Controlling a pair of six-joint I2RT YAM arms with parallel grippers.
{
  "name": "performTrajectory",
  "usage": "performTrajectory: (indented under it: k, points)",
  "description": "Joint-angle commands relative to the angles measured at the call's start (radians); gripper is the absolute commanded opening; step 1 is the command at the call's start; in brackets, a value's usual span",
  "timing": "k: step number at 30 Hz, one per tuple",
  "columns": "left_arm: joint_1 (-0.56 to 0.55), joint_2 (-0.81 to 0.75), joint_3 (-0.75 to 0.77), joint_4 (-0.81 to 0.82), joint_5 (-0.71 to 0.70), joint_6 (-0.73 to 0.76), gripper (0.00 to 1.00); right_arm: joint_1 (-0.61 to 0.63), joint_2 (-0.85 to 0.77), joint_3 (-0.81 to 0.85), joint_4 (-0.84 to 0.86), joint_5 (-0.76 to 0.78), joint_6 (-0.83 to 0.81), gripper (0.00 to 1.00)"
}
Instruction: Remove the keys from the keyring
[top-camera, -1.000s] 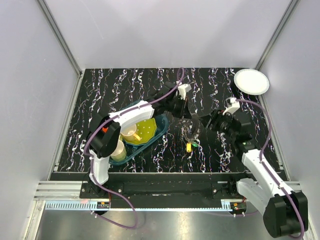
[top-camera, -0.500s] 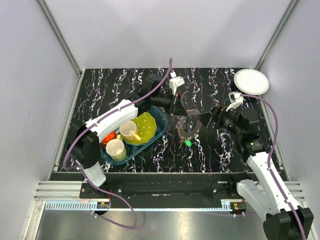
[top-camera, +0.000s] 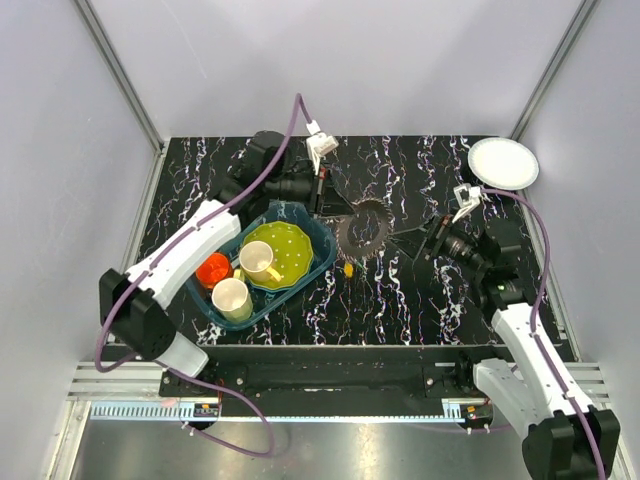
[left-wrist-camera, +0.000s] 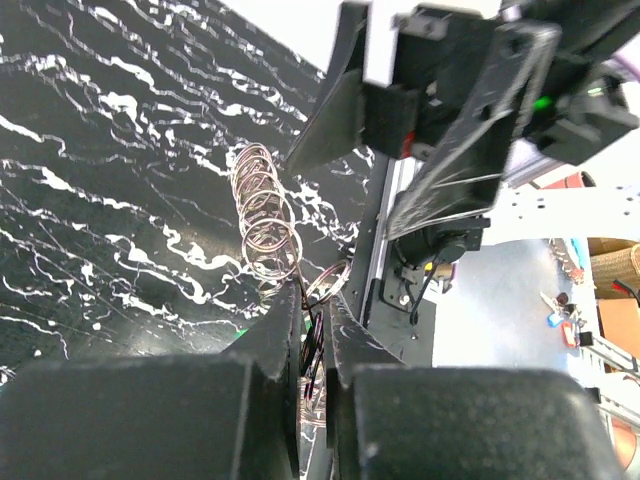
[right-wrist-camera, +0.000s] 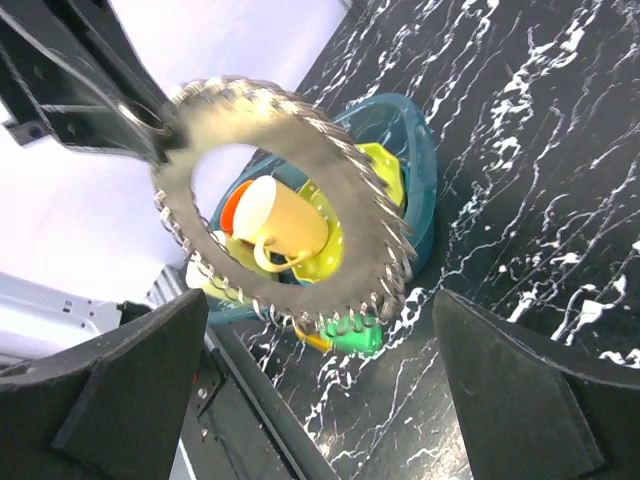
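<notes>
The keyring (top-camera: 362, 230) is a flat grey ring edged with many small wire loops. It hangs in the air beside the teal tray (top-camera: 322, 262). My left gripper (top-camera: 335, 207) is shut on its rim; in the left wrist view the fingertips (left-wrist-camera: 290, 310) pinch the wire loops (left-wrist-camera: 265, 215). A green-headed key (right-wrist-camera: 358, 338) and a yellow-headed key (right-wrist-camera: 315, 341) dangle under the keyring (right-wrist-camera: 345, 215). The yellow one (top-camera: 348, 268) also shows from above. My right gripper (top-camera: 428, 240) stands wide open a short way right of the ring, holding nothing, its fingers (right-wrist-camera: 130, 385) far apart.
The teal tray holds a yellow-green plate (top-camera: 285, 255), two pale cups (top-camera: 258, 262) and an orange item (top-camera: 212, 270). A white plate (top-camera: 503, 163) lies at the back right corner. Grey walls enclose the black marbled table (top-camera: 400, 300).
The right gripper has opened and risen. The left arm has swung back and left, carrying the keyring with the dangling keys toward the tray's right end.
</notes>
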Motion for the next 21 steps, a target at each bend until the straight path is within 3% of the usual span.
performTrajectory:
  k: [1, 6, 10, 13, 14, 18, 20, 21]
  points:
    - [0.019, -0.102, 0.023, 0.136, 0.103, -0.062, 0.00, -0.013, 0.044, -0.052, 0.307, -0.152, 0.121, 1.00]
    - [0.035, -0.155, -0.047, 0.309, 0.175, -0.208, 0.00, -0.018, 0.142, -0.099, 0.588, -0.275, 0.269, 0.97]
    - [0.041, -0.174, -0.081, 0.442, 0.198, -0.302, 0.00, -0.018, 0.202, -0.129, 0.906, -0.313, 0.423, 0.90]
    - [0.042, -0.174, -0.096, 0.469, 0.200, -0.325, 0.00, -0.016, 0.237, -0.123, 1.029, -0.339, 0.488, 0.76]
    - [0.042, -0.172, -0.104, 0.484, 0.201, -0.337, 0.00, -0.016, 0.251, -0.123, 1.056, -0.354, 0.518, 0.62]
    - [0.044, -0.159, -0.139, 0.579, 0.204, -0.403, 0.00, -0.016, 0.263, -0.134, 1.188, -0.361, 0.601, 0.42]
    - [0.047, -0.148, -0.141, 0.578, 0.209, -0.412, 0.00, -0.018, 0.254, -0.138, 1.234, -0.364, 0.624, 0.27]
    - [0.055, -0.137, -0.142, 0.578, 0.209, -0.415, 0.00, -0.016, 0.249, -0.138, 1.242, -0.364, 0.626, 0.12]
